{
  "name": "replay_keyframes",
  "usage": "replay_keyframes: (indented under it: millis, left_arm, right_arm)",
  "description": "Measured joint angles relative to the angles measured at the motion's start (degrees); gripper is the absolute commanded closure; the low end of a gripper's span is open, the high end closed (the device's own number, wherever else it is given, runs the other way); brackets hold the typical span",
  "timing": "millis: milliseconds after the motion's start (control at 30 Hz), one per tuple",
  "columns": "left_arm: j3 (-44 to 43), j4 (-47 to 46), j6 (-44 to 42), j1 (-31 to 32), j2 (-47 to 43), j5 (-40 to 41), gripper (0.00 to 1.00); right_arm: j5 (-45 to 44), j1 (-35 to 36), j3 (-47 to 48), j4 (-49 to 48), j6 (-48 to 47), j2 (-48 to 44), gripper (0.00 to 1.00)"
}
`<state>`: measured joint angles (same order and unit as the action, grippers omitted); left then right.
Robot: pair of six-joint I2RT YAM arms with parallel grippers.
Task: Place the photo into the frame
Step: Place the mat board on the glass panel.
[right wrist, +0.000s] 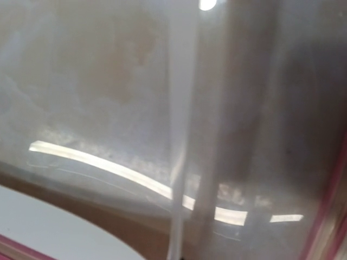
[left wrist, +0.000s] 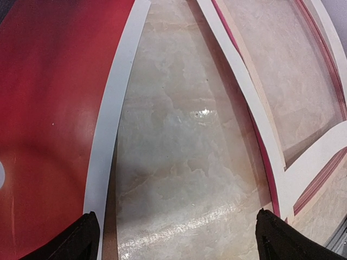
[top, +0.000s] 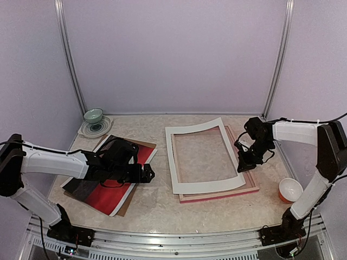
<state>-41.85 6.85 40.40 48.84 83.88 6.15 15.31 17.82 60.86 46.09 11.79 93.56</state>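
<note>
Photo point(top: 110, 195) lies flat on the brown backing board point(top: 124, 208), left part of the surface point(top: 157, 216). Left gripper point(top: 148, 174) sits at the photo's right edge, fingers spread wide with nothing between them. Frame point(top: 217, 196) lies centre-right under the white mat point(top: 209, 186). Right gripper point(top: 242, 164) is at the mat's right rail. Its wrist view is blurred: possibly pinching, cannot tell.

The left arm point(top: 51, 162) and right arm point(top: 295, 131) share smooth white tubular shells joined by bulky black joints. The left claw point(top: 147, 174) and right claw point(top: 242, 165) are matte black. Thin black cables loop along the links to black bases at the near edge of the bench point(top: 162, 208).
</note>
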Motion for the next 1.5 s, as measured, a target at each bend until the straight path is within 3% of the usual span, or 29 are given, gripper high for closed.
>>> replay_keyframes:
  millis: [267,967,1500]
  left_arm:
    - [0.0,0.0,-0.5,0.0,0.0,-0.2,0.01]
    - [-0.7,0.0,-0.7,0.0,0.3,-1.6,0.01]
    - [-4.4,-0.8,-0.7,0.0,3.1,-3.6,0.01]
  right_arm:
    - [-0.9,0.0,-0.8,0.2,0.0,-1.2,1.00]
    - [14.3,-2.7,-0.6,-1.9,0.4,-14.0,1.00]
    - [1.7,-2.8,-1.5,1.0,0.0,-11.8,0.96]
